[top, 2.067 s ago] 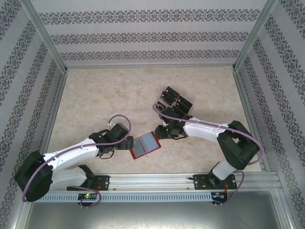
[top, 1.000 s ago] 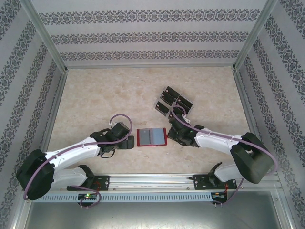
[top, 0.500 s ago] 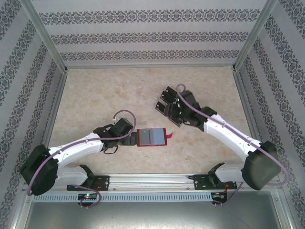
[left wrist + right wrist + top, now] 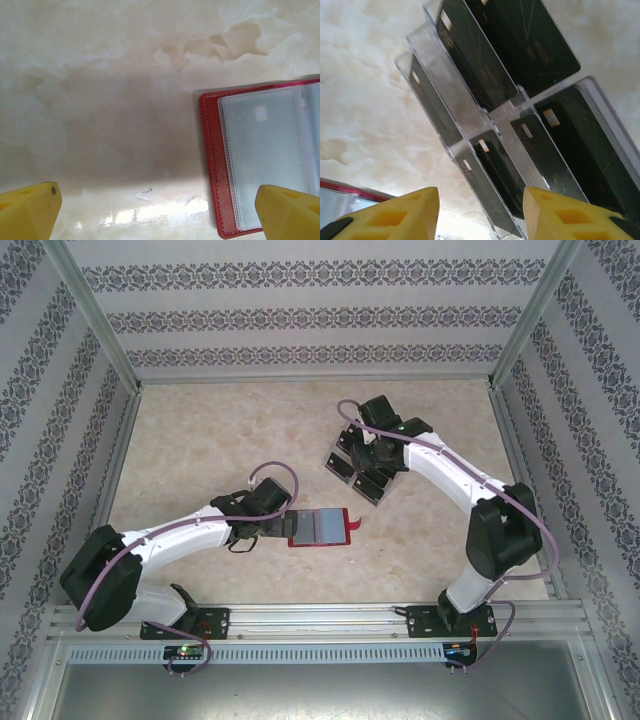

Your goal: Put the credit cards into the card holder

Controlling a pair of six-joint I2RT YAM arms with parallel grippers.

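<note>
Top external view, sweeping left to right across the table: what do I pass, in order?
First the left pincer, then the card holder, then the credit cards.

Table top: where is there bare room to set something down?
Bare: the far-left table, between the left wall and the clear tray; also the patch between the card holder and the right arm's base. Crowded: the middle, with the left pincer at the holder and the right pincer over the tray.
</note>
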